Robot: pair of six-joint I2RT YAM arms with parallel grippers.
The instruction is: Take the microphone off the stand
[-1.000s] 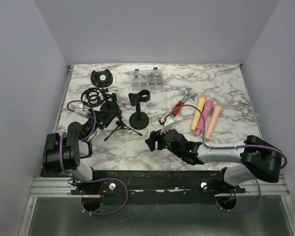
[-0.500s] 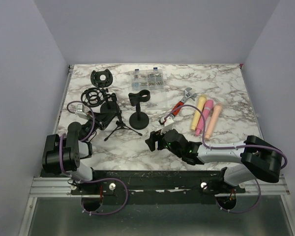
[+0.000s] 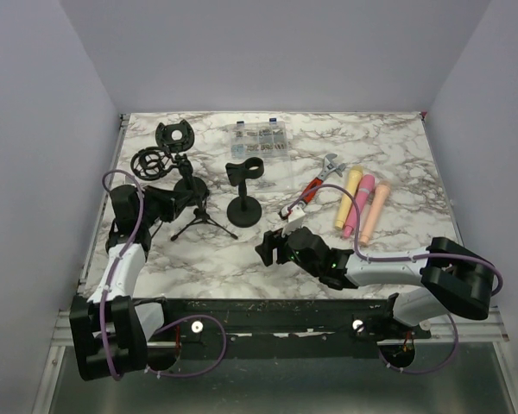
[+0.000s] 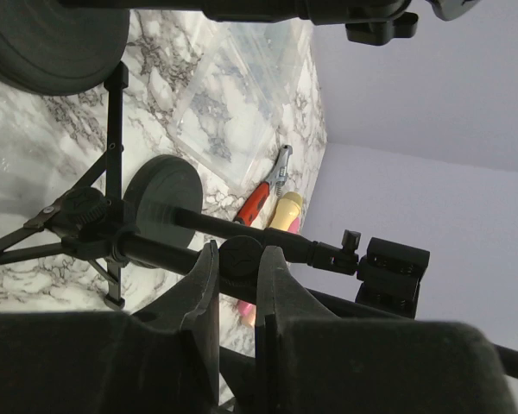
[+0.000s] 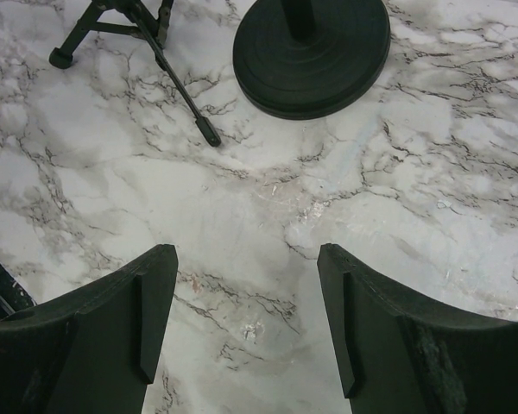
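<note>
A black tripod stand [image 3: 196, 220] carrying a ring shock mount [image 3: 148, 162] stands at the left. My left gripper [image 3: 168, 200] is shut on a round black knob [image 4: 239, 257] on the tripod's pole; its fingers [image 4: 198, 293] pinch the knob from both sides. A round-base stand [image 3: 244, 207] with an empty clip [image 3: 246, 170] stands mid-table. Three microphones, yellow [image 3: 349, 194], pink [image 3: 359, 203] and peach [image 3: 373, 207], lie flat at the right. My right gripper [image 3: 272, 246] is open and empty just above the marble [image 5: 246, 259], near the round base [image 5: 311, 52].
A second shock mount [image 3: 174, 136] on a disc base stands at the back left. A clear parts box [image 3: 261, 138] sits at the back. A red-handled wrench [image 3: 330, 164] lies left of the microphones. Walls close off three sides.
My left arm has swung out and stretched along the table's left edge. The tripod stand and its shock mount have shifted left with it. The right arm has not moved.
</note>
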